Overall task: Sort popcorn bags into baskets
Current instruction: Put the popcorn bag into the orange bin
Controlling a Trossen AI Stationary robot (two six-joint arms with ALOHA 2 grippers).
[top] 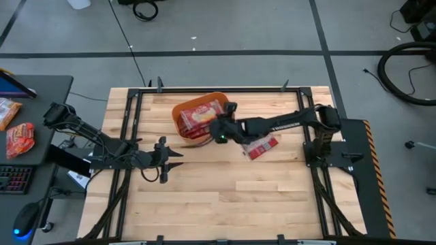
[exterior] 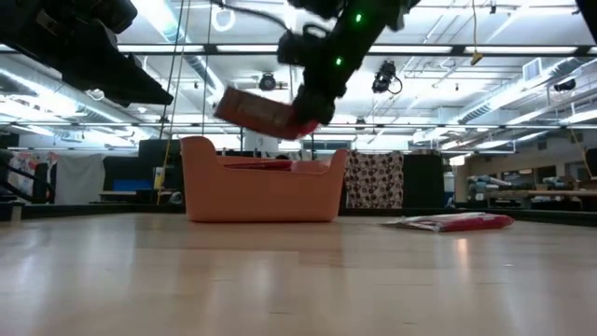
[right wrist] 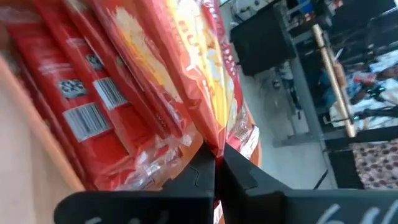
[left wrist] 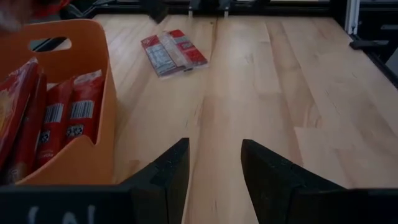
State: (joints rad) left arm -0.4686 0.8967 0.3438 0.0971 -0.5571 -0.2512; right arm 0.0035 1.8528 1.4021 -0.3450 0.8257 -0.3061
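Right gripper (exterior: 312,117) clamped on 1 popcorn bag (exterior: 254,110) above orange basket (exterior: 261,191); left gripper (left wrist: 214,180) parted over wooden table (top: 225,190).

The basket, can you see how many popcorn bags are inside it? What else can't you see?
- Bag count in the basket: high view, the right end effector and its held popcorn bag cover part; low view, the wall hides them.
- Print on the loose bag on the table: too small.
- Left end effector: open, empty.
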